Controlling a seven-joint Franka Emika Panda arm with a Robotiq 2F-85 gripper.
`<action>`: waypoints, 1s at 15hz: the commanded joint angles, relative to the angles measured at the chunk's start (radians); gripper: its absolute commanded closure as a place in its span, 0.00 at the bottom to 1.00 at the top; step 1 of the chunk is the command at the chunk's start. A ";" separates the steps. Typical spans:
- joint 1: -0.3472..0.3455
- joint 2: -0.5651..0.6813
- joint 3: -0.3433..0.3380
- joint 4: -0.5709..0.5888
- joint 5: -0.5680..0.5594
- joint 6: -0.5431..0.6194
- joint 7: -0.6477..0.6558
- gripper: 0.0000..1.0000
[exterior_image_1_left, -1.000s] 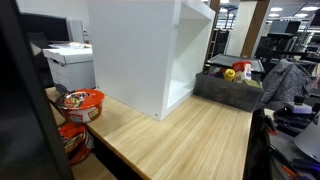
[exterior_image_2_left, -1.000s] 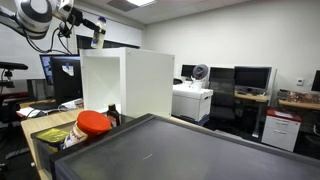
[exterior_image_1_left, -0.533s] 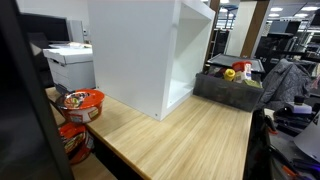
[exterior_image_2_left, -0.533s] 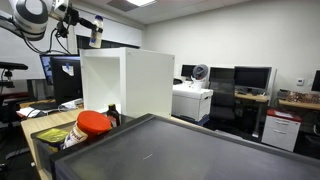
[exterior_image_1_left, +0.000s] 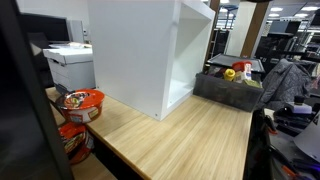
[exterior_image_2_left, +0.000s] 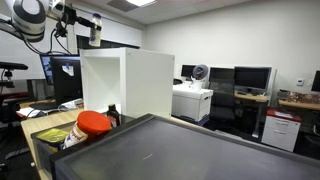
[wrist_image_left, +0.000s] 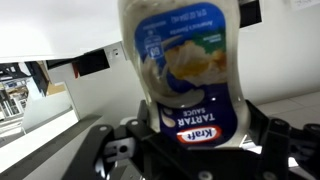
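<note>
The white cabinet (exterior_image_1_left: 150, 55) fills part of my screen, standing open-sided on the wooden desk (exterior_image_1_left: 205, 140). In an exterior view my arm (exterior_image_2_left: 58, 14) reaches in high, above and behind the cabinet's top. A grey bin of food items (exterior_image_1_left: 228, 88) sits at the desk's far end, well apart from a red bowl (exterior_image_1_left: 82, 101) near the cabinet's corner at the other end.

On the wrist view, the tool (wrist_image_left: 195, 140) is open wide around a Kraft tartar sauce bottle (wrist_image_left: 188, 65), its fingers (wrist_image_left: 100, 150) pressing either side of the narrow end. So the pick is done, as I judge it: the bottle is up in the air, clear of every surface. Setting it down is not yet done.
</note>
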 joint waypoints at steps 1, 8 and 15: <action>-0.038 -0.051 0.011 0.000 0.010 0.017 -0.013 0.38; -0.058 -0.083 0.021 -0.001 0.011 0.007 -0.018 0.07; -0.064 -0.097 0.014 0.016 0.006 -0.022 -0.030 0.00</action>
